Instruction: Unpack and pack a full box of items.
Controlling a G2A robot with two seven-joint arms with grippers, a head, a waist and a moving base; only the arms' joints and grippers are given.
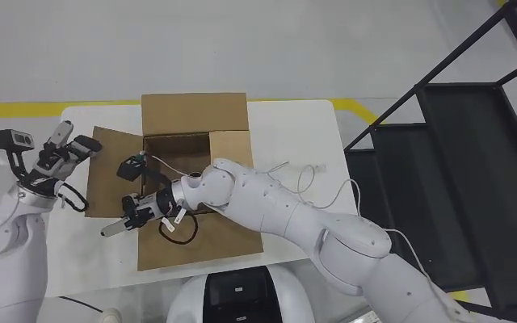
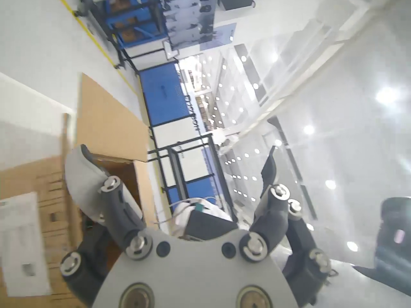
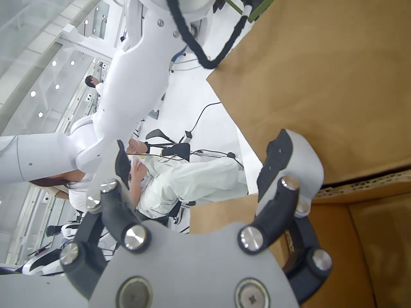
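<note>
The box point(image 1: 194, 121) sits near the middle of the table point(image 1: 291, 129). The right gripper point(image 1: 113, 229) hangs over its left flap's near corner, and the left gripper point(image 1: 77, 147) is just left of that flap.

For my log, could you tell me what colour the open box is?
The cardboard box is plain brown; the top view shows it best.

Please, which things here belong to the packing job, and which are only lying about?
For the job: cardboard box, open left gripper, open right gripper.
Lying about: black stairs beside the table.
</note>
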